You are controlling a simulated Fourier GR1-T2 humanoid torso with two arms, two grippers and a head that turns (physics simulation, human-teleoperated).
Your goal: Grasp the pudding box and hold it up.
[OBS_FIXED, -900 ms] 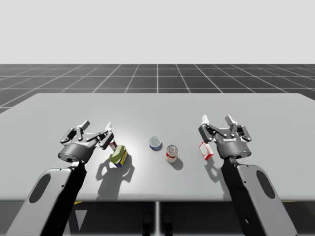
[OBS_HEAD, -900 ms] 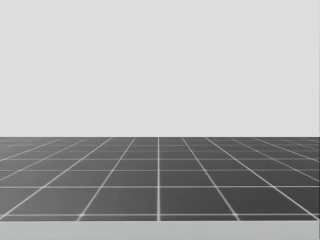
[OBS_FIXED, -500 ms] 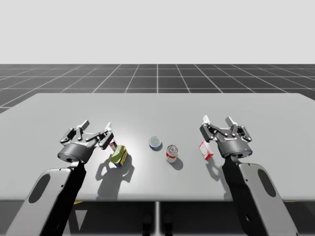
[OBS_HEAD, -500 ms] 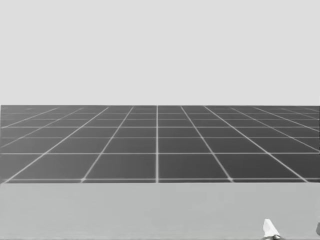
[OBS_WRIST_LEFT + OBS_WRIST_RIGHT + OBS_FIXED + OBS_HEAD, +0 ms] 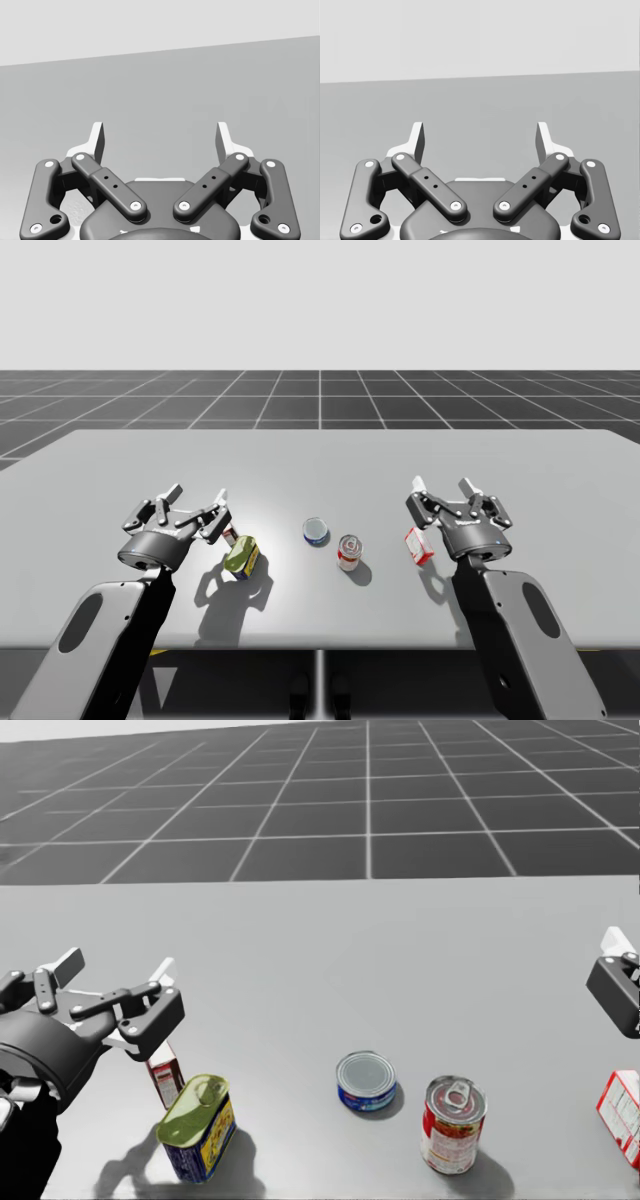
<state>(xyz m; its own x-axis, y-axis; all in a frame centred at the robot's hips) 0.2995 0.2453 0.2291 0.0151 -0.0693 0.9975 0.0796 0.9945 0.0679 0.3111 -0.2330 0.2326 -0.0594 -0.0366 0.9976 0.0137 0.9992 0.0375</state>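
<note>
The flat red and white box lies on the grey table, just beside my right gripper, whose fingers are apart. A red round tin can stands near the box. My left gripper has its fingers apart too.

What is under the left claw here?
A small red box stands on the table under my open left claw, next to a green-topped blue can. The claw's finger covers the box's top, so I cannot tell whether they touch.
</note>
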